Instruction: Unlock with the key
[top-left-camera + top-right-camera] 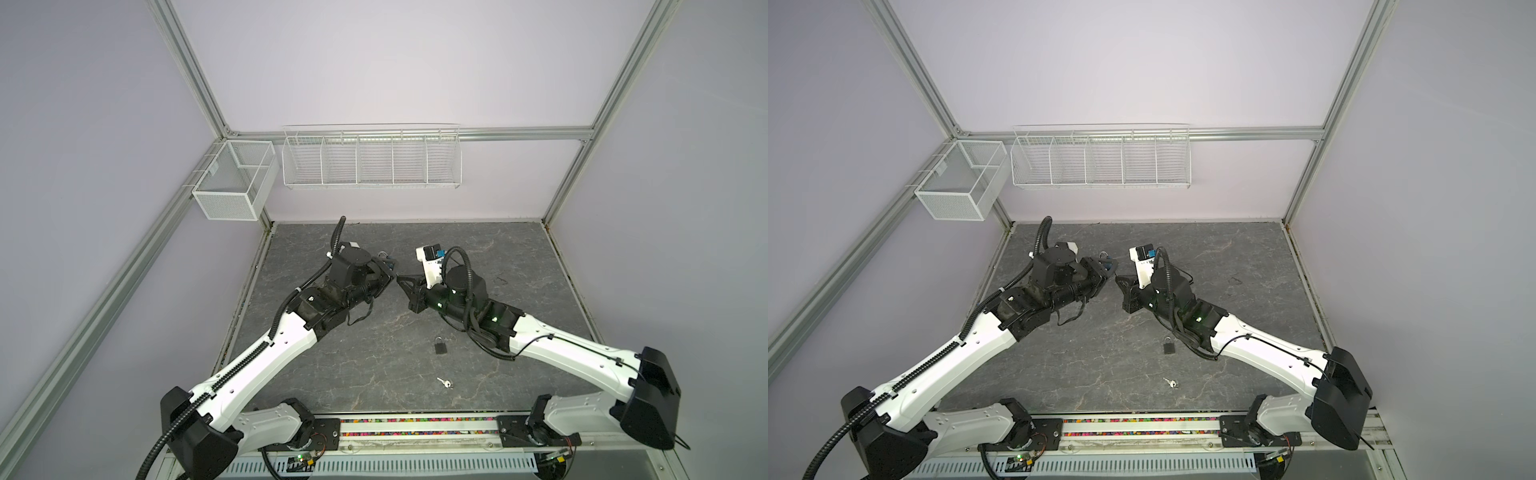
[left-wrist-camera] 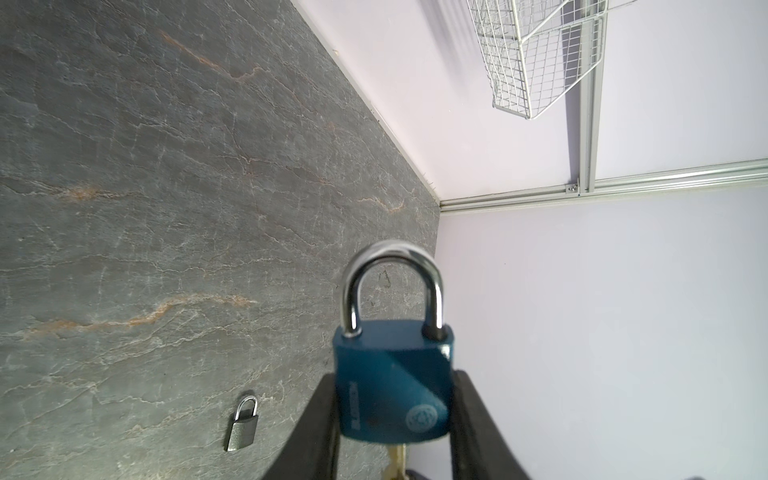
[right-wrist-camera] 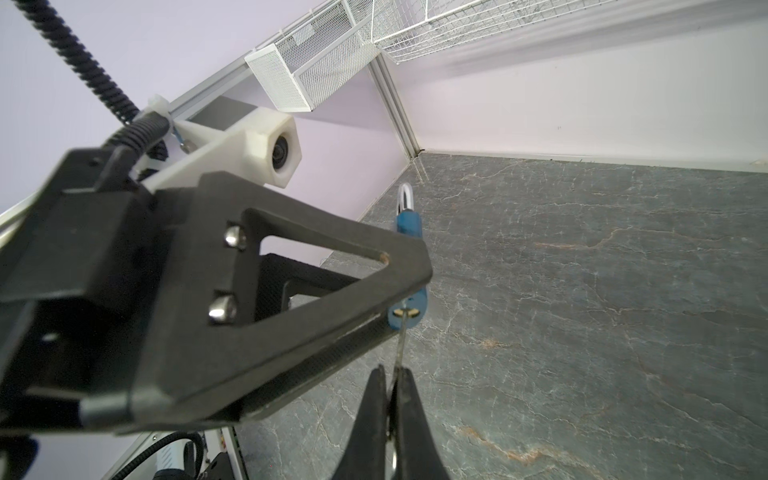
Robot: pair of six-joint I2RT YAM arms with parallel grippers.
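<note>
My left gripper (image 2: 395, 376) is shut on a blue padlock (image 2: 392, 386) with a silver shackle, and holds it above the table by the sides of its body. Both legs of the shackle sit in the body. In both top views the padlock (image 1: 388, 262) (image 1: 1106, 262) hangs between the two grippers at mid-table. My right gripper (image 3: 392, 370) is shut on the key (image 3: 398, 345), a thin metal blade. The blade's tip is in the keyhole on the underside of the blue padlock (image 3: 411, 311). The key (image 2: 397, 461) also shows beneath the padlock in the left wrist view.
A small grey padlock (image 1: 439, 345) (image 2: 243, 430) lies on the slate table (image 1: 374, 374) near my right forearm. A loose silver key (image 1: 444, 382) (image 1: 1170, 382) lies closer to the front edge. White wire baskets (image 1: 372, 160) hang on the back wall.
</note>
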